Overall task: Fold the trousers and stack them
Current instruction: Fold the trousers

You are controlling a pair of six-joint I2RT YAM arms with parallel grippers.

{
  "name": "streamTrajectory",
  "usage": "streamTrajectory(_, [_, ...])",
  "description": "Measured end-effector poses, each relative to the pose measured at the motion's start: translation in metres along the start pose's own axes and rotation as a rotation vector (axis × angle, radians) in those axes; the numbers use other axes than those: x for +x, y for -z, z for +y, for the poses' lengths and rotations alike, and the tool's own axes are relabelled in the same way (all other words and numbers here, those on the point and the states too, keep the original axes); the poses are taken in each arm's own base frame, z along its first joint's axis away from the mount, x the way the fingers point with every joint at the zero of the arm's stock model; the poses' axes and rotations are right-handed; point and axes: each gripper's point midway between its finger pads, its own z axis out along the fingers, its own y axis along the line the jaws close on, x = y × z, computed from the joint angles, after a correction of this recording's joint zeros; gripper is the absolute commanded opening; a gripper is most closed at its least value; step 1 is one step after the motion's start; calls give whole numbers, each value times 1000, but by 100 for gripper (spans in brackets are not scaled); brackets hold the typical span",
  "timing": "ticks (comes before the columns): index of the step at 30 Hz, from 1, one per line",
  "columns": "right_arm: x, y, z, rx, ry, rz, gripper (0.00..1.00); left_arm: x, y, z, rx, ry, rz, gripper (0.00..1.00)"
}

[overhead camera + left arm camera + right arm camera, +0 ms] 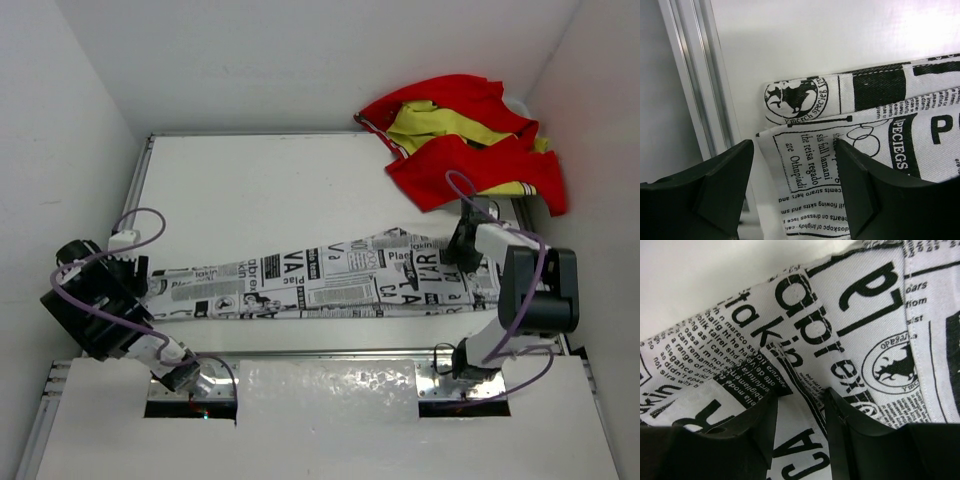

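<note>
The trousers [330, 280] are white with black letters and little pictures. The cloth [465, 150] at the upper right is red and yellow, maybe with stripes.

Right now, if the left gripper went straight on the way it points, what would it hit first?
The left gripper, fingers open, would probably meet the hem of the newspaper-print trousers lying between them; depth is unclear.
</note>
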Motion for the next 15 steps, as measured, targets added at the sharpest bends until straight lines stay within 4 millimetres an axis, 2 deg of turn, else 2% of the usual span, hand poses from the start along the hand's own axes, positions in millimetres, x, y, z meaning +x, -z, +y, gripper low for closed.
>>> streamTrajectory(4, [-30,-10,13,-8,6,-19,45,-23,-10,1,1,19,-48,69])
streamTrajectory(7, [-43,-9,16,-16,4,-44,52,-42,-10,7,14,54,-70,70])
streamTrajectory(12, [-52,6,7,-26,-4,-89,55,-74,16,38,-32,113,-98,70])
streamTrajectory(15, [-57,24,-2,-44,-33,-142,57,-71,32,52,-50,165,-89,72])
